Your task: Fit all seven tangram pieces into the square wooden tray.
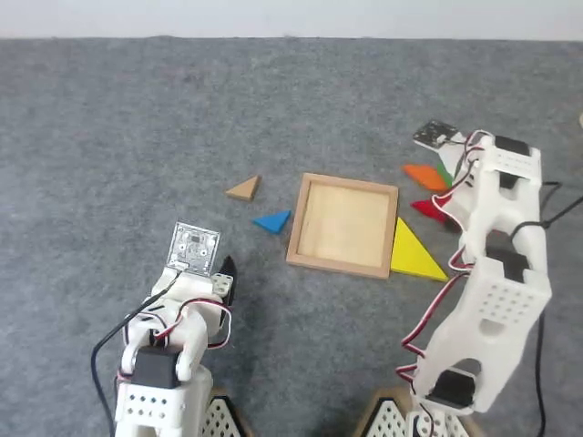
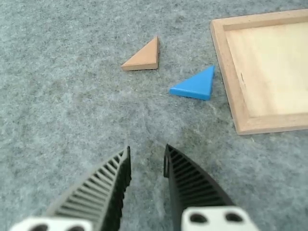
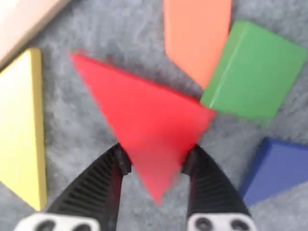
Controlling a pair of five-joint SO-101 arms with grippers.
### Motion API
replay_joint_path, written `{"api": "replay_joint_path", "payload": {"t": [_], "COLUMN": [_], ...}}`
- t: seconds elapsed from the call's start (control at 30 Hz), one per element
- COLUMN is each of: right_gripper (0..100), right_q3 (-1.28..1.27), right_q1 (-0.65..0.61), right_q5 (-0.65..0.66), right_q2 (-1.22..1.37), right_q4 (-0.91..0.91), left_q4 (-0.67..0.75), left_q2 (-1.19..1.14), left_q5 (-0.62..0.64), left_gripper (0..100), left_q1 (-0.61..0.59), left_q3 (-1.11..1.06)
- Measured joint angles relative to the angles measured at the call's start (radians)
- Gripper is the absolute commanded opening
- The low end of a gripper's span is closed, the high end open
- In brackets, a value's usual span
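The square wooden tray (image 1: 339, 265) lies empty mid-table, its rim also in the left wrist view (image 2: 223, 72). To its left rest a tan triangle (image 1: 244, 188) (image 2: 144, 57) and a blue triangle (image 1: 273, 220) (image 2: 195, 85). My left gripper (image 1: 228, 271) (image 2: 147, 161) hovers open near these, holding nothing. A yellow triangle (image 1: 414, 251) (image 3: 21, 130) touches the tray's right side. My right gripper (image 1: 449, 217) (image 3: 155, 161) is shut on the red triangle (image 1: 428, 208) (image 3: 144, 120), pinching its pointed end. An orange piece (image 1: 424, 175) (image 3: 195, 31) and a green piece (image 1: 444, 172) (image 3: 255, 70) lie just beyond it.
A dark blue piece (image 3: 281, 168) sits beside the right gripper's finger. Grey carpet covers the whole table, with open room behind and left of the tray. Both arm bases stand at the near edge.
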State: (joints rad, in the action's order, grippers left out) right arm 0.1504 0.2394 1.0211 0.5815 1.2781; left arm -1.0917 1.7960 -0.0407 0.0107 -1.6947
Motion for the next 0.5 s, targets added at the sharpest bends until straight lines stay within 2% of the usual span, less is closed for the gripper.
{"api": "replay_joint_path", "payload": {"t": [0.17,0.37,0.5], "right_gripper": [2.8,3.4,13.4], "right_q3": [-0.072,-0.344,-0.473], "right_q1": [0.041,0.060,0.035], "right_q5": [0.015,0.068,0.020], "right_q2": [-0.035,-0.227,-0.414], "right_q4": [0.005,-0.008,-0.107], "left_q4": [0.000,0.000,0.000], "left_q2": [0.000,0.000,0.000], "left_q5": [0.000,0.000,0.000], "left_gripper": [11,11,11], "left_q1": [0.000,0.000,0.000], "left_q3": [0.000,0.000,0.000]}}
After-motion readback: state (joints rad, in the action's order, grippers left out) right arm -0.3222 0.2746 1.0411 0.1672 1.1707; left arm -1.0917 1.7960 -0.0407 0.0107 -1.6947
